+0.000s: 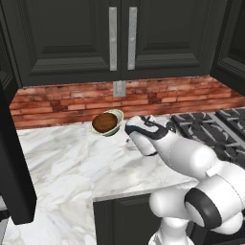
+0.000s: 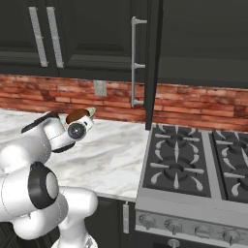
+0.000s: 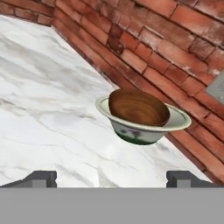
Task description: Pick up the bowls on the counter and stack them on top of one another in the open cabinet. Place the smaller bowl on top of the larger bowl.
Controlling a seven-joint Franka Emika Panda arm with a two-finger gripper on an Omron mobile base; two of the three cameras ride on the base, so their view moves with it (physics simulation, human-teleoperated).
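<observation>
The smaller bowl (image 3: pixel 138 107), reddish-brown, sits inside the larger bowl (image 3: pixel 136 134), cream with a greenish base, on the counter (image 3: pixel 43 87) close to the brick wall. From the left base view the brown bowl (image 1: pixel 104 122) rests in the pale bowl (image 1: pixel 117 116) just left of my white hand (image 1: pixel 139 128). My gripper (image 3: pixel 112 178) is open, its two dark fingertips (image 3: pixel 41 178) wide apart, a short way in front of the bowls with nothing between them. The open cabinet door (image 2: pixel 154 63) stands edge-on with its long silver handle (image 2: pixel 135 63); the dark interior (image 2: pixel 203 43) lies to its right.
A gas stove (image 2: pixel 193 164) adjoins the counter (image 1: pixel 62 158) on the right. A double-door black cabinet (image 1: pixel 119 38) hangs above the brick wall (image 1: pixel 72 103) with its outlet (image 1: pixel 119 88). A tall black panel (image 1: pixel 14 167) stands at the left edge.
</observation>
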